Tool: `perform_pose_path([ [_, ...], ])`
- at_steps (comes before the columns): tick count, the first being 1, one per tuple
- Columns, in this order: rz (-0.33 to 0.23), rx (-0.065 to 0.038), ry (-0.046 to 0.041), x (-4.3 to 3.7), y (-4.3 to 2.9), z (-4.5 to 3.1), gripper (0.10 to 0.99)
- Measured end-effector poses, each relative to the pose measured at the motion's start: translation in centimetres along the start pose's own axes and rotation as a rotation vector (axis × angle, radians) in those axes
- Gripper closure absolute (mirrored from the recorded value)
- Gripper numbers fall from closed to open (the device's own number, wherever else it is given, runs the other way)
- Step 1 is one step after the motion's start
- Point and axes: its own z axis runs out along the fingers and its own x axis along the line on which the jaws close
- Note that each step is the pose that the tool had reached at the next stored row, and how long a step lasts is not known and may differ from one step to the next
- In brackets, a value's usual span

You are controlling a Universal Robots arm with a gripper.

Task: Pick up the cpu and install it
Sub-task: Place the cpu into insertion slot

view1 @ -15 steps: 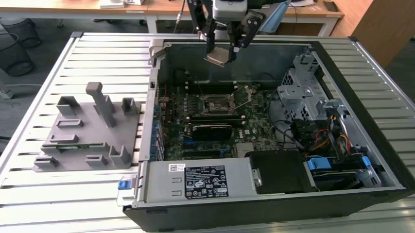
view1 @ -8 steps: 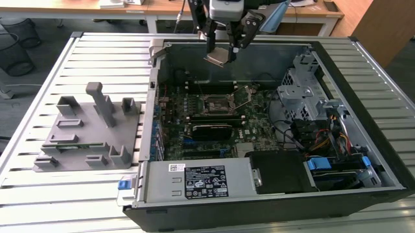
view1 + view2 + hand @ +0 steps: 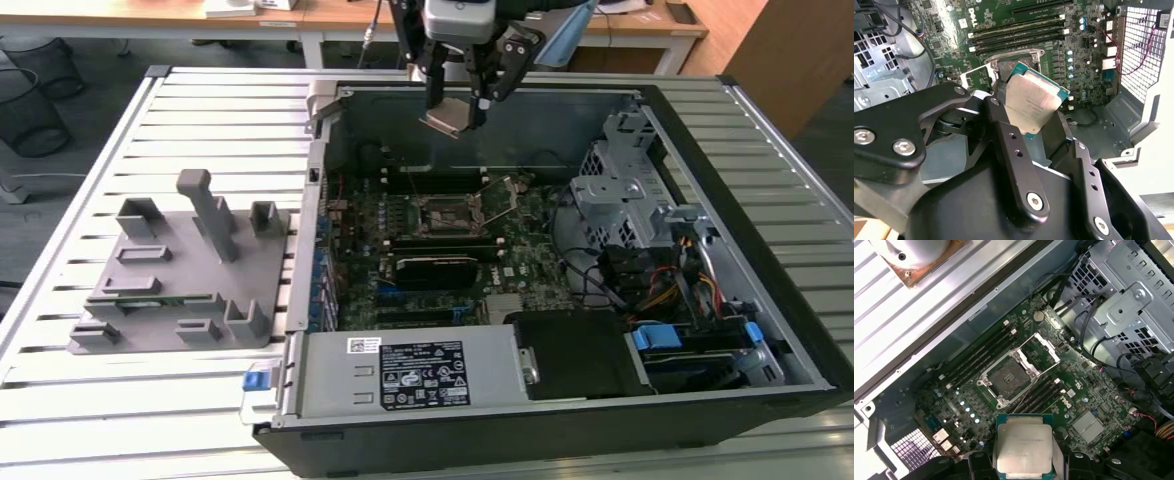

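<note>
The cpu (image 3: 450, 117), a flat silvery square rimmed green, hangs tilted, clamped by the gripper (image 3: 463, 98) at the exterior view's upper centre.

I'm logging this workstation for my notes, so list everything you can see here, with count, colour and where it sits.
cpu: one, silvery top with green rim, held tilted in the air above the open case
computer case: one, black, open, on the table
motherboard: one, green, on the case floor
socket: one, silver-framed, mid-motherboard, cover raised, empty
power supply: one, grey, at the case's near edge
drive cage: one, bare metal, inside the case at the exterior view's right
fixture block: one, grey, on the table, at the exterior view's left of the case
table: one, silver, slatted
gripper: one, black, shut on the cpu
</note>
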Motion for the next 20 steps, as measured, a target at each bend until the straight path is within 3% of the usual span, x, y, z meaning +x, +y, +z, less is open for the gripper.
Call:
perform_pose_path([
  [20, 0.104, 0.001, -0.0037, 0.0, 0.0, 0.04, 0.561],
])
